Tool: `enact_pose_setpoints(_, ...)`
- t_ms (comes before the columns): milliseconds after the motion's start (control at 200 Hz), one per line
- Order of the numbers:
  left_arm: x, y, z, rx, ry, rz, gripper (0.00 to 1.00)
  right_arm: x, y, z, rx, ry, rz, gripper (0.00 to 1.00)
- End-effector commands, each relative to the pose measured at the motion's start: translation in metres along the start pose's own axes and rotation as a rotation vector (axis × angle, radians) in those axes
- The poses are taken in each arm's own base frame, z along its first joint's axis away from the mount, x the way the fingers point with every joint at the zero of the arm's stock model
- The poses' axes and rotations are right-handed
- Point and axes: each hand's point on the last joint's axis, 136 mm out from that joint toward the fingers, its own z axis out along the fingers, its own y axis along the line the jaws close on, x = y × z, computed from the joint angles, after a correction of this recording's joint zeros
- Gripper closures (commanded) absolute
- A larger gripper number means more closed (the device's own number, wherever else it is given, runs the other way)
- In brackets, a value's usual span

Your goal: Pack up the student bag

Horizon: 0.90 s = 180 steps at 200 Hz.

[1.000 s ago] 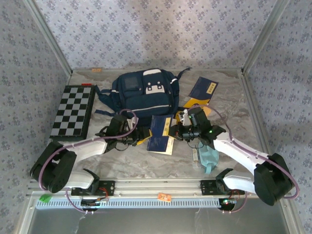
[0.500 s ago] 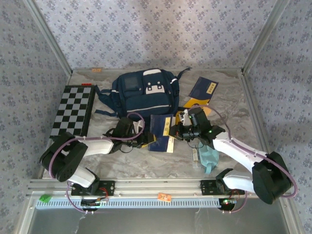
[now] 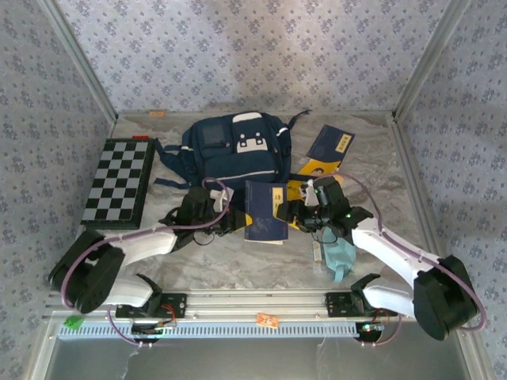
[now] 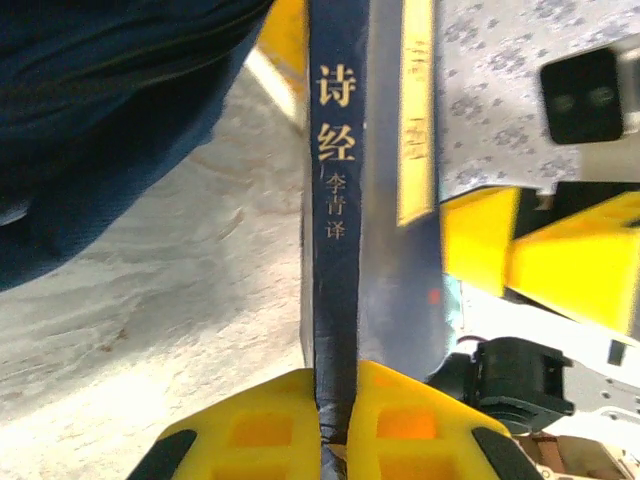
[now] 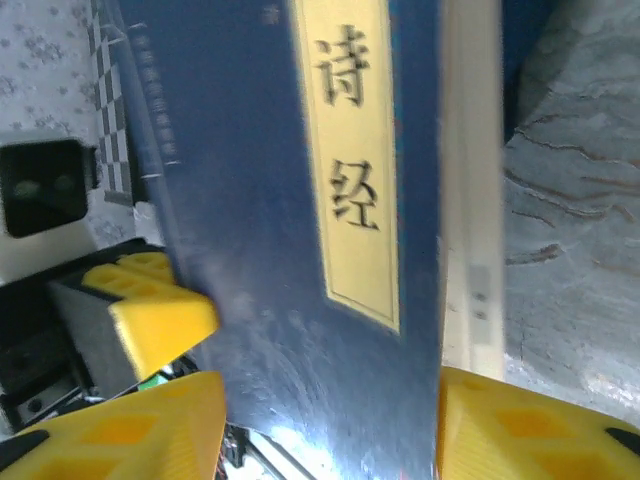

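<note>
**Top external.** The student bag [image 3: 236, 150] lies at the back centre of the counter [image 3: 238, 265]. Its opening cannot be made out. Just in front of it, a navy book [image 3: 265, 212] sits between the left gripper [image 3: 228, 219] and the right gripper [image 3: 296, 210]. The step in hand appears to be giving the book to 1 arm for packing.

**Left wrist.** The left fingers [image 4: 400, 420] are clamped together on the near end of the book's spine. Dark navy fabric, apparently the bag, lies just beside it. The hold is narrow and at 1 end, so the book may pivot, and a slow, level carry suits it.

**Right wrist.** The 2 right fingers [image 5: 130, 420] stand apart on either side of the book, whose cover faces the lens. No pinch is evident. They should back straight off, clear of the page edge, and only then should the left arm take the book toward the bag's mouth.
</note>
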Motion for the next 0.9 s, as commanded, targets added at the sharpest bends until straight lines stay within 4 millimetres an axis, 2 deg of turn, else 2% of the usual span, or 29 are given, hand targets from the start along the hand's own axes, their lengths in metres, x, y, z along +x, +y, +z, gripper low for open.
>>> enact_pose_setpoints(0, -0.027, -0.052, -0.019, 0.081, -0.105, 0.064, 1.0, 0.004, 0.001, -0.016, -0.023, 0.002, 0.005, 0.21)
enact_pose_setpoints(55, -0.031, -0.067, -0.026, 0.101, -0.117, 0.079, 1.0, 0.004, 0.011, -0.021, -0.073, 0.004, 0.006, 0.11)
enact_pose_setpoints(180, -0.042, -0.102, -0.039, 0.152, -0.145, 0.096, 1.0, 0.003, 0.04, -0.029, -0.183, 0.019, -0.011, 0.0)
enact_pose_setpoints(300, -0.054, -0.134, -0.047, 0.234, -0.168, 0.089, 1.0, 0.0, 0.055, -0.033, -0.241, 0.024, -0.031, 0.0)
enact_pose_setpoints(490, -0.059, -0.179, -0.06, 0.337, -0.172, 0.099, 1.0, -0.013, 0.086, -0.046, -0.383, 0.003, -0.067, 0.0)
enact_pose_setpoints(660, -0.064, -0.194, -0.065, 0.394, -0.197, 0.046, 1.0, -0.024, 0.111, -0.059, -0.466, -0.037, -0.109, 0.0)
enact_pose_setpoints(770, -0.068, -0.199, -0.068, 0.427, -0.215, 0.007, 1.0, -0.031, 0.115, -0.064, -0.497, -0.059, -0.103, 0.0)
enact_pose_setpoints(895, -0.069, -0.194, -0.069, 0.398, -0.227, -0.004, 1.0, -0.042, 0.128, -0.076, -0.58, -0.098, -0.098, 0.02)
